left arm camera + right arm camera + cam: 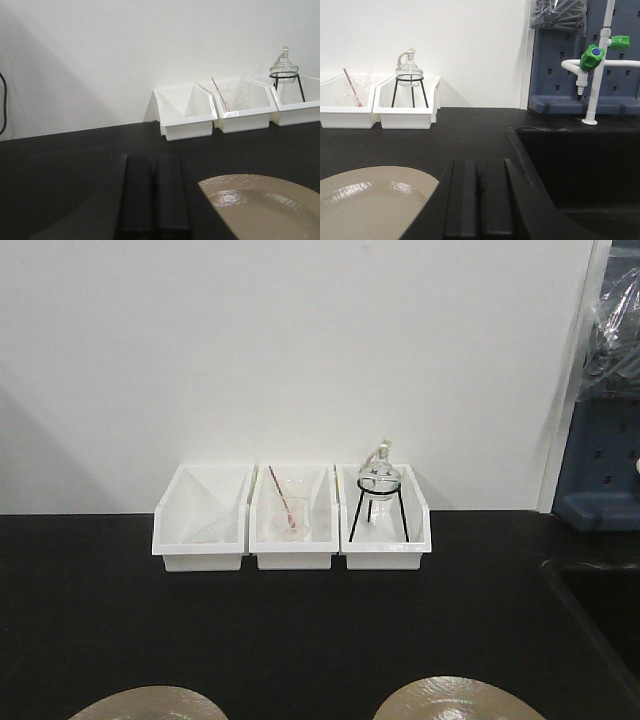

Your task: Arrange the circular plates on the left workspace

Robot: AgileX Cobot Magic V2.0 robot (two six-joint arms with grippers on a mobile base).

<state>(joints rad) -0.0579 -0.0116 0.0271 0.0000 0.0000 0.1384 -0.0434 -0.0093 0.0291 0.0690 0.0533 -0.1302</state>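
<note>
The countertop carries both plates flat at its near edge, the left plate and the right plate well apart. The left claw and the right claw have their fingers pressed together and hold nothing. Judged step: approach, with no grasp made yet. The next move calls for opening a claw and taking the right plate by its rim.

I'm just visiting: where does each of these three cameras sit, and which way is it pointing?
Exterior front-facing: raised, facing the wall across the black countertop, three white bins ahead, two tan plates at its bottom edge; no robot parts.
Left wrist: low over the countertop, facing the bins; the shut left gripper fills the bottom.
Right wrist: low, facing the sink and tap; the shut right gripper shows below.
Shared: all see the flask on its tripod; each wrist view catches one of the plates.
</note>
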